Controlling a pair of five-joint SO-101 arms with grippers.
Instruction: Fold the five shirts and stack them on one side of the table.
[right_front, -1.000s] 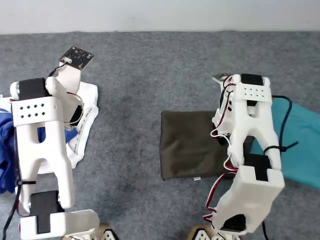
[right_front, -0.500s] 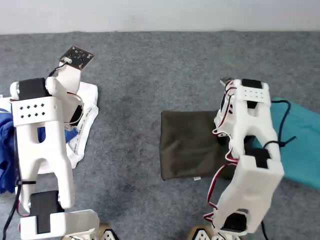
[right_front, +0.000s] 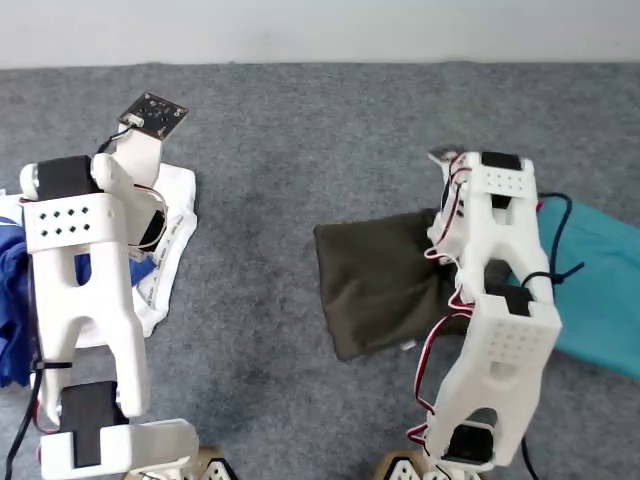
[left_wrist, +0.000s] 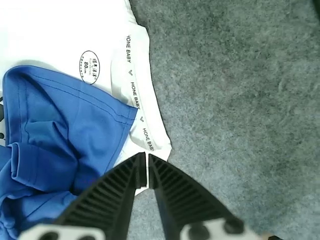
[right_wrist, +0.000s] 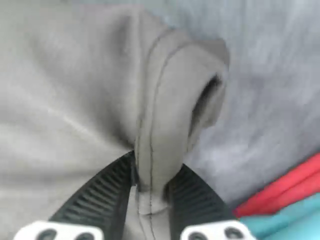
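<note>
Olive shirt (right_front: 385, 285) lies right of centre on the surface (right_front: 260, 130), near the teal shirt (right_front: 600, 290) at the right edge; right gripper (right_wrist: 152, 170) fingers are pinched on a bunched seam fold of it. Thin grab: the fold could slip out mid-pull, or the whole shirt could drag skewed onto the teal one. Left gripper (left_wrist: 146, 157) fingers are closed on nothing, over the white shirt (left_wrist: 60, 30) at the left edge.

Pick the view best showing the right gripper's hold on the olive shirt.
Right wrist view: the right gripper is shut on a fold of the olive shirt. The high view shows the shirt laid out, the arm hiding the pinch. The left wrist view faces a white shirt and a blue shirt.
</note>
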